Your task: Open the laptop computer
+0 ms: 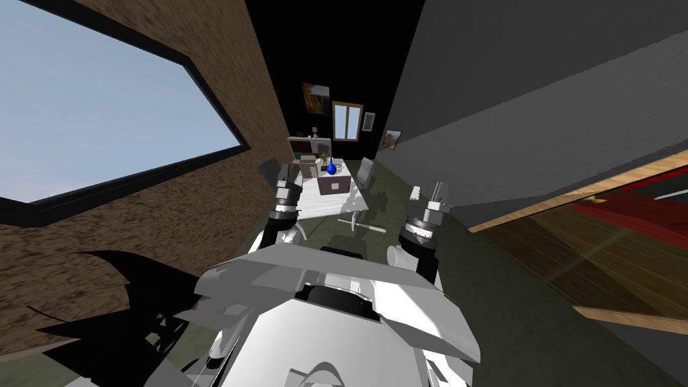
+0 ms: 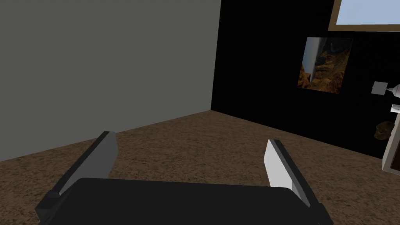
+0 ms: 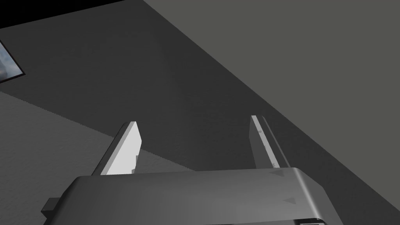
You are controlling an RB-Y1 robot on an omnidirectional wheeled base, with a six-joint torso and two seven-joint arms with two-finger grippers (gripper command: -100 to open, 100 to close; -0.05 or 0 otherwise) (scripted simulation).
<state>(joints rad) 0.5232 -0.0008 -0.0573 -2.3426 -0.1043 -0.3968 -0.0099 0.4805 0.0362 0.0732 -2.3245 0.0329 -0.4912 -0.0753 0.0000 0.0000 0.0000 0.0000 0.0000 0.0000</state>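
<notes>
The only marks on the robot are two small dark triangles (image 3: 279,173) on the light grey casing of the right gripper (image 1: 437,191). They are symbols, not letters.

The right gripper is raised in front of the chest on the right. Its two thin, light grey, blade-like fingers (image 3: 125,150) are spread about a third of the wrist view apart. They hold nothing and touch nothing.

The left gripper (image 1: 287,175) is raised to about the same height on the left. Its fingers (image 2: 103,156) are also spread wide, with nothing between them or against them.

Well ahead of both grippers, down the narrow room, stands a long white table (image 1: 329,203). On it sits a dark brown boxy thing (image 1: 334,183), and just behind that are a small blue round-bellied vase (image 1: 331,168) and a little yellow figurine (image 1: 325,158). The brown thing is too small to tell whether it is the laptop or whether it is shut.

A grey slanted panel (image 1: 366,173) stands at the table's right edge and another grey panel (image 1: 269,166) at its left. I cannot tell what either one is.

Behind the table a low white shelf unit (image 1: 309,142) stands against a black area. On the black area hang a wood-framed window (image 1: 347,121) and two framed pictures, one of them an orange-brown landscape (image 1: 316,98).
</notes>
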